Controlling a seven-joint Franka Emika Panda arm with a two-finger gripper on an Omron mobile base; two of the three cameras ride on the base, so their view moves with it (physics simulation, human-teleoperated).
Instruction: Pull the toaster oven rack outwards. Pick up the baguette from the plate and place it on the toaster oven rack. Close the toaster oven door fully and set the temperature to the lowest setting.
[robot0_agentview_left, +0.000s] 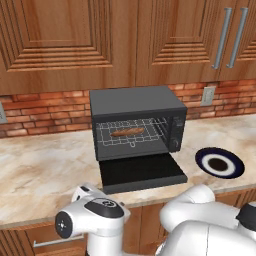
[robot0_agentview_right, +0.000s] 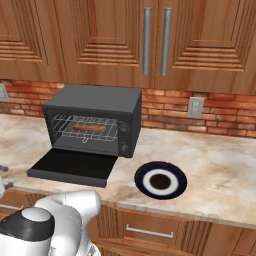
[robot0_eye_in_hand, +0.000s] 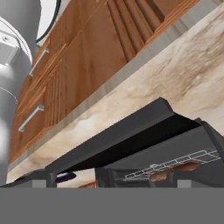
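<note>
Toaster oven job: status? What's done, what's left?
Done: the baguette lies on the toaster oven rack; the plate is bare. In hand: nothing. Left: the toaster oven door hangs fully open, so close it, then set the temperature lowest.

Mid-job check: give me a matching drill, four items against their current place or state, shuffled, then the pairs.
Things:
1. baguette
2. plate
3. toaster oven door
4. toaster oven rack

States:
A. dropped flat open on the counter
B. bare, to the oven's right
C. lying on the rack
D. silver grid inside the oven cavity

Pairs: 1-C, 2-B, 3-A, 4-D
</note>
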